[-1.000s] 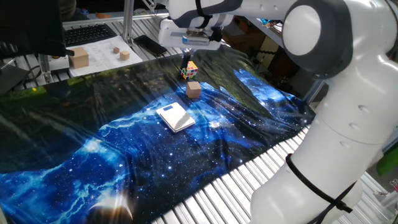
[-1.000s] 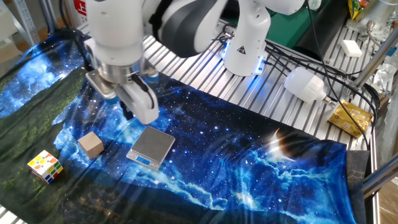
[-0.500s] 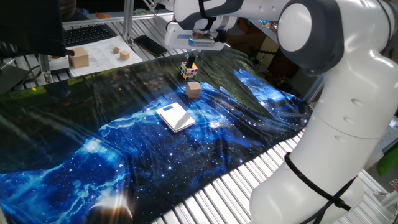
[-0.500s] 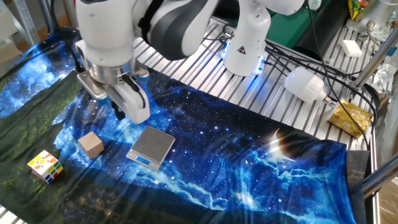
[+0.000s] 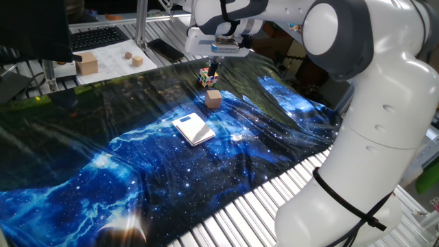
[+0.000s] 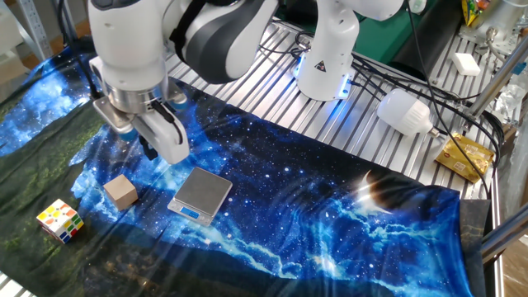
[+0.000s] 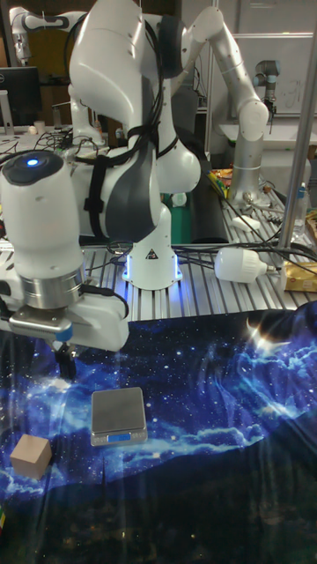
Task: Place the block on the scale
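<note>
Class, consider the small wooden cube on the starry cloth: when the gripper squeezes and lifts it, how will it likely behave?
The block looks like solid wood, so it is probably stiff and light. Its flat faces should give the fingers a steady hold, and it should not roll. The cloth beneath is wrinkled, so a nudge might drag fabric along.

Arm bent low, pincer [image 6: 151, 151] pointing down, holding nothing.

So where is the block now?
The block sits on the blue cloth, between the scale and the multicoloured puzzle cube, untouched.
</note>
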{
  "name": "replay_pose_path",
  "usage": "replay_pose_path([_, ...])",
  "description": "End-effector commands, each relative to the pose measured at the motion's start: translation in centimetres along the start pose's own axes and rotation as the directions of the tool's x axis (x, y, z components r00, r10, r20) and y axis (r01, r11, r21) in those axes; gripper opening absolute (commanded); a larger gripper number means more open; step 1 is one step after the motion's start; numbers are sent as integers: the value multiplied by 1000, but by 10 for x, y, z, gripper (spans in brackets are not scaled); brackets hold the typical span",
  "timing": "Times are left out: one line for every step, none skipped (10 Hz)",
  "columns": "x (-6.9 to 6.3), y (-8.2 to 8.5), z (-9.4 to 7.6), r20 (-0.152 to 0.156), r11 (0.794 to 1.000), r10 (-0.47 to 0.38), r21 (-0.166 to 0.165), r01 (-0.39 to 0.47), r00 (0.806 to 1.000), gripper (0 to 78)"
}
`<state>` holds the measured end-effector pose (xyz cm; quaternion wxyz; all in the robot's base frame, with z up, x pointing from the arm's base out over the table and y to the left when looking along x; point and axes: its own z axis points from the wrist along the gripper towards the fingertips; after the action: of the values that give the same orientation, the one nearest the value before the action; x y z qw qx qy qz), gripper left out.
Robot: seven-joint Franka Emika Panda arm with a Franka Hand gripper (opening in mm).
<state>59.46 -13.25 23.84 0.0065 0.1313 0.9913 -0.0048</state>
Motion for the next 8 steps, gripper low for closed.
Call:
replay_pose_path([-4,-7,7,3,1000,4,0,-4,1000,0])
replay_pose_path([-5,-7,7,3,1000,8,0,-8,1000,0])
replay_pose_path([-5,-8,8,0,1000,10,0,-10,1000,0])
replay_pose_path([-5,-9,8,-3,1000,10,1,-10,1000,0])
replay_pose_path([-5,-9,8,-3,1000,10,1,-10,1000,0])
replay_pose_path([-5,-9,8,-1,1000,8,3,-8,1000,0])
replay_pose_path([-5,-9,8,-1,1000,8,3,-8,1000,0])
replay_pose_path([-5,-9,8,0,1000,5,7,-5,1000,0])
